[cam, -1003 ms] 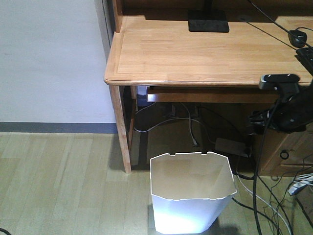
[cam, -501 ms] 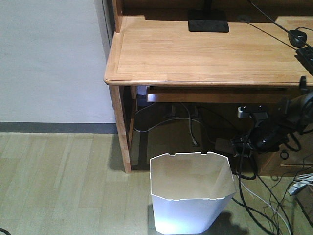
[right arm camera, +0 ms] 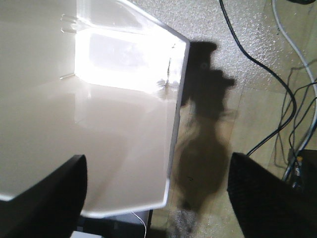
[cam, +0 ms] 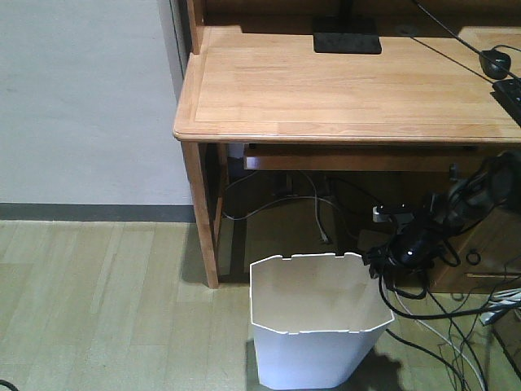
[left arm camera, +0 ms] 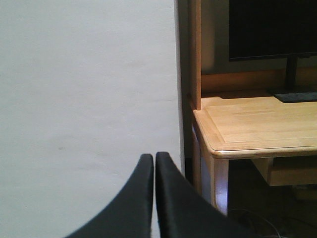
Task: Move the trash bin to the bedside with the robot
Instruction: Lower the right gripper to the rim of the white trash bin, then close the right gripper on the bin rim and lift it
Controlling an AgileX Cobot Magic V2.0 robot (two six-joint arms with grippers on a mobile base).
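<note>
Your trash bin stands upright on the wood floor, mouth facing straight up. Its long axis is vertical and the walls taper down to the base. In the front view the wider span of the notched rim runs left to right. The bin sits in front of the bench, just right of the bench's left leg, apart from it, with loose cables on the floor to its right.

Your right arm reaches in low from the right, its end near the bin's rear right rim corner. The right claw is spread wide. One finger is over the cream inside and the other over the floor outside, with the right wall's rim between them (contact with the plastic: can't tell).

Your left claw is pressed together with nothing between its fingers, pointed at the white wall beside the bench corner.
</note>
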